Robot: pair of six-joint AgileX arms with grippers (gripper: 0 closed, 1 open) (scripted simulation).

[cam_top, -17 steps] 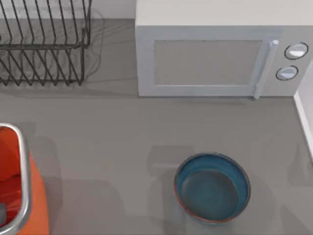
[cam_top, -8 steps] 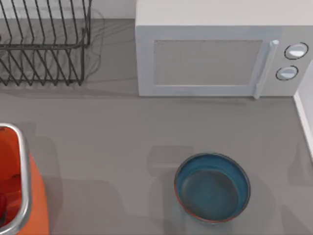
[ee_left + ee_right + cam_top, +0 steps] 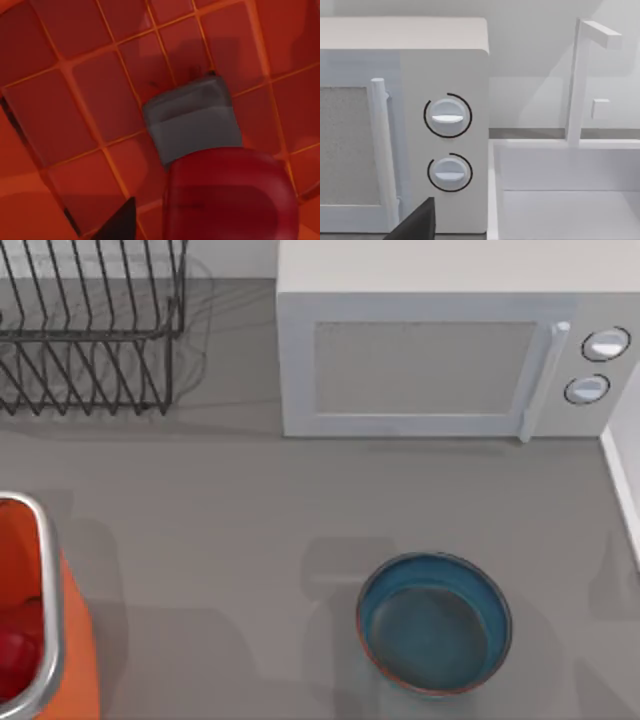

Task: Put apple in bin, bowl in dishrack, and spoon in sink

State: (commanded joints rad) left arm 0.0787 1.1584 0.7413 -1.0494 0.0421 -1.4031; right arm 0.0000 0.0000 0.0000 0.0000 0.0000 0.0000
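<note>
We look down from our left wrist into the tall orange bin (image 3: 60, 640) with its silver rim; the small glossy red apple (image 3: 230, 195) lies just below our left gripper, whose grip we cannot tell. Next, we judge, comes the wide teal bowl (image 3: 435, 624), bound for the dark wire dishrack (image 3: 90, 330).

left claw (image 3: 165, 200) open, downward

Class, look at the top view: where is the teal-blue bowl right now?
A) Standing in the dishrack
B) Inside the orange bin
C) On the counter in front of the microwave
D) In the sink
C: the bowl sits on the grey counter in front of the microwave, far from the dishrack.
</note>
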